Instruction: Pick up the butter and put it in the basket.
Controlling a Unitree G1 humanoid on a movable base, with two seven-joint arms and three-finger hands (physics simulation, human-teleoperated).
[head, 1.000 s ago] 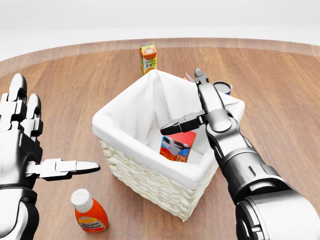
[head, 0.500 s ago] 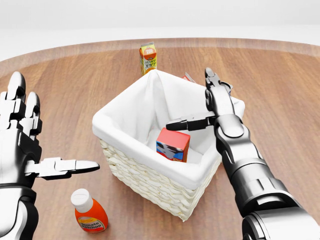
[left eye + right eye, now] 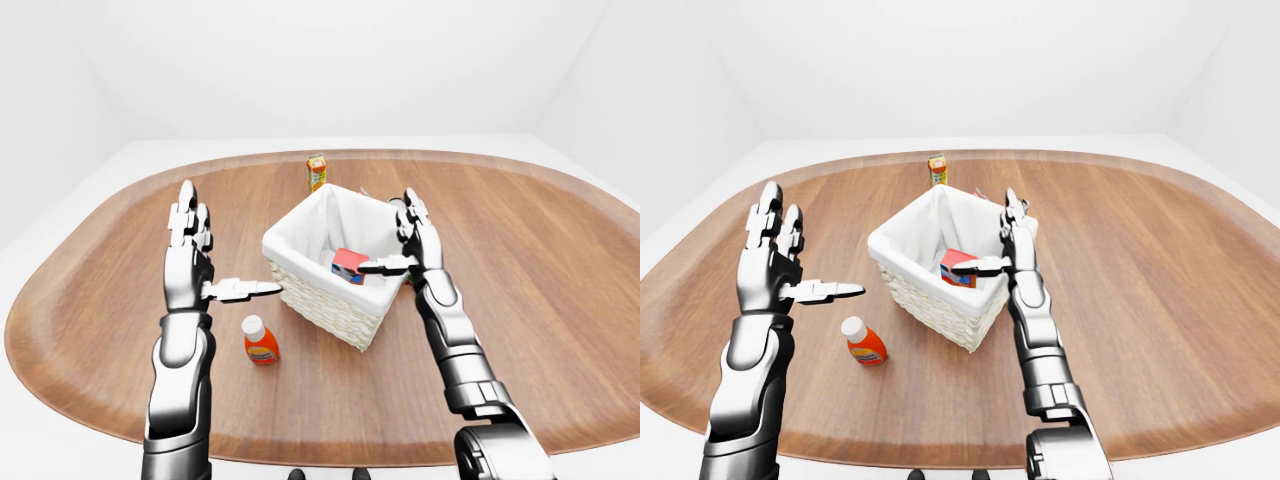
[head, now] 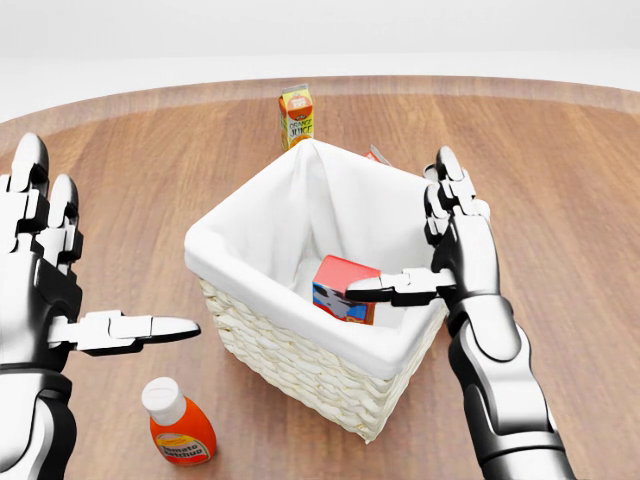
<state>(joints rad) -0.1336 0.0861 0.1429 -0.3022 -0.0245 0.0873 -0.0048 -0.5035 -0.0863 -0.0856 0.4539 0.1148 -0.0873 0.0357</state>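
The butter (image 4: 345, 286), a red box with a blue and white face, lies tilted on the white lining inside the wicker basket (image 4: 290, 362). My right hand (image 4: 440, 255) is open over the basket's right rim. Its fingers point up and its thumb (image 4: 385, 288) reaches left, just above the butter without gripping it. At the left of the head view my left hand (image 4: 70, 290) is open too, fingers up and thumb pointing right toward the basket, holding nothing.
An orange juice carton (image 4: 296, 115) stands beyond the basket near the top of the head view. A tomato ketchup bottle (image 4: 180, 425) lies at the lower left. A small red item (image 4: 376, 154) peeks from behind the basket's far rim. The oval wooden table (image 3: 560, 300) extends widely to the right.
My right hand has drawn back from over the basket's middle to its right rim. The butter has tipped over and settled on the lining. The left hand has barely moved.
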